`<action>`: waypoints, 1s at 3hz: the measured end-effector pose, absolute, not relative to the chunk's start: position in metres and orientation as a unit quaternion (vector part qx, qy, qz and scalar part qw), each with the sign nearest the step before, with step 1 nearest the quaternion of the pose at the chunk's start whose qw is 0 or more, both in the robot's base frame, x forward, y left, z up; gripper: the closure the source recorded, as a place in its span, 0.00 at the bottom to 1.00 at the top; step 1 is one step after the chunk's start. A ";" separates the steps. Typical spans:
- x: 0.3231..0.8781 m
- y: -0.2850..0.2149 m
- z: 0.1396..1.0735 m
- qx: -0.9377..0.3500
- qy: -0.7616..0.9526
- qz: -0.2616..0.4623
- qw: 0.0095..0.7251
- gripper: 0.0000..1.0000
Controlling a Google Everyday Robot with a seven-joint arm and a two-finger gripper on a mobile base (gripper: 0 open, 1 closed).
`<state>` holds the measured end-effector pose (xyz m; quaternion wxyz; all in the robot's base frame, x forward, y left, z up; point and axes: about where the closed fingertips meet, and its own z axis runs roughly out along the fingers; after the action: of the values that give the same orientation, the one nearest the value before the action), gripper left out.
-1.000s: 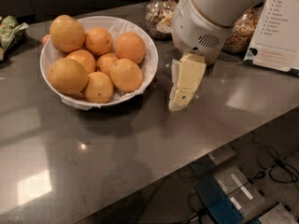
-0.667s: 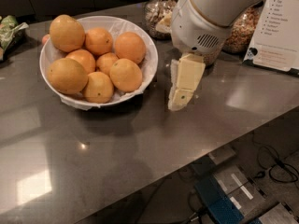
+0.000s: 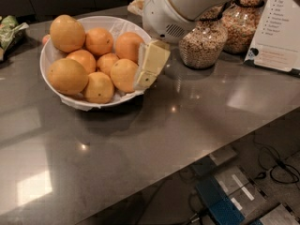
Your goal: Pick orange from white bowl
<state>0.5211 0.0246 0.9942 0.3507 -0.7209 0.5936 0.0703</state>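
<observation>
Hand [image 3: 142,81] at white bowl [image 3: 85,105] rim, orange [image 3: 68,76] opposite

Glossy grey counter [image 3: 140,144] under the claw [image 3: 143,80] mirrors light [image 3: 33,186], cables [image 3: 277,165] on floor [image 3: 243,146]

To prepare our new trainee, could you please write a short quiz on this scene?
1. True or false: the white bowl holds only one fruit.
2. Where is the gripper? A: at the bowl's rim, on the glass jars' side. B: over the floor cables. C: on the printed sheet.
3. How many large, pale oranges lie in the bowl?
Key: 1 false; 2 A; 3 two.
</observation>
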 end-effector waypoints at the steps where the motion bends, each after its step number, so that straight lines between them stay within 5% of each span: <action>1: 0.537 0.049 1.001 -0.672 0.617 0.110 0.395 0.00; 3: 0.541 0.080 0.987 -0.687 0.608 0.116 0.379 0.00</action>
<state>0.5407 0.0796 0.9865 0.3791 -0.6874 0.6084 0.1163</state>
